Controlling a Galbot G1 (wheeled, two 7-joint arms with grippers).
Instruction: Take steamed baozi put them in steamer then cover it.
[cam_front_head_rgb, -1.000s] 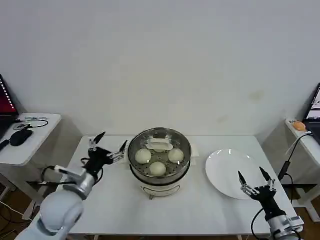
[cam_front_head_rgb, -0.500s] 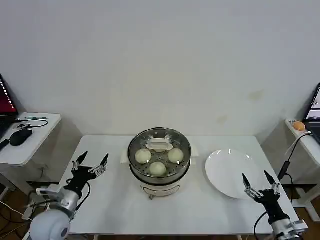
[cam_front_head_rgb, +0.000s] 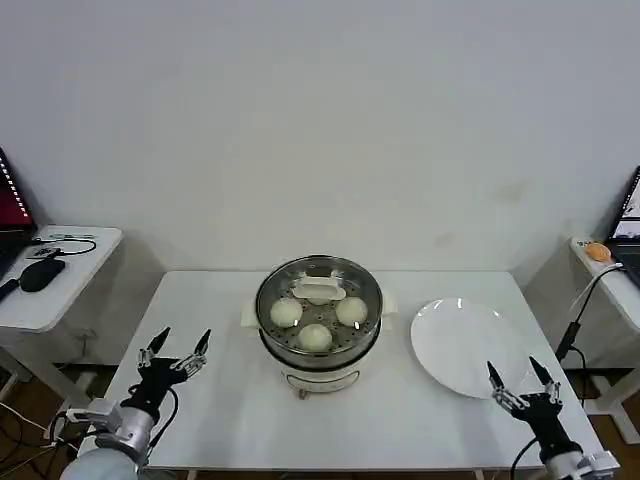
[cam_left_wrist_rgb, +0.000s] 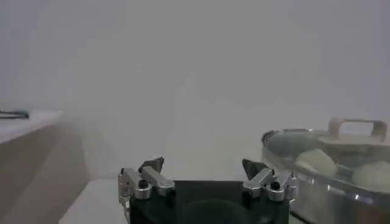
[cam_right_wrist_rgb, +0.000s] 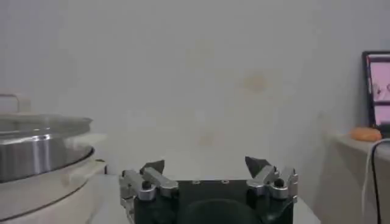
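The steamer (cam_front_head_rgb: 318, 352) stands at the middle of the white table, a shiny steel pot on a white base. Its glass cover (cam_front_head_rgb: 345, 282) with a cream handle (cam_front_head_rgb: 318, 291) sits on top. Through the glass I see four baozi (cam_front_head_rgb: 286, 313) (cam_front_head_rgb: 351, 311) (cam_front_head_rgb: 315, 337) on the tray. My left gripper (cam_front_head_rgb: 177, 345) is open and empty at the table's front left corner, well clear of the pot. My right gripper (cam_front_head_rgb: 520, 379) is open and empty at the front right, just past the plate's near rim. The left wrist view shows the covered steamer (cam_left_wrist_rgb: 332, 176) beside my open left gripper (cam_left_wrist_rgb: 203, 167).
A flat white plate (cam_front_head_rgb: 462, 347) lies bare to the right of the steamer. Side desks stand at both ends of the table, with a mouse (cam_front_head_rgb: 41, 272) and cables on the left one and an orange object (cam_front_head_rgb: 598, 252) on the right one. A white wall is behind.
My left gripper has pulled back from beside the steamer's left rim to the front left corner. My right gripper has drawn slightly nearer to me. The cover stays on the pot.
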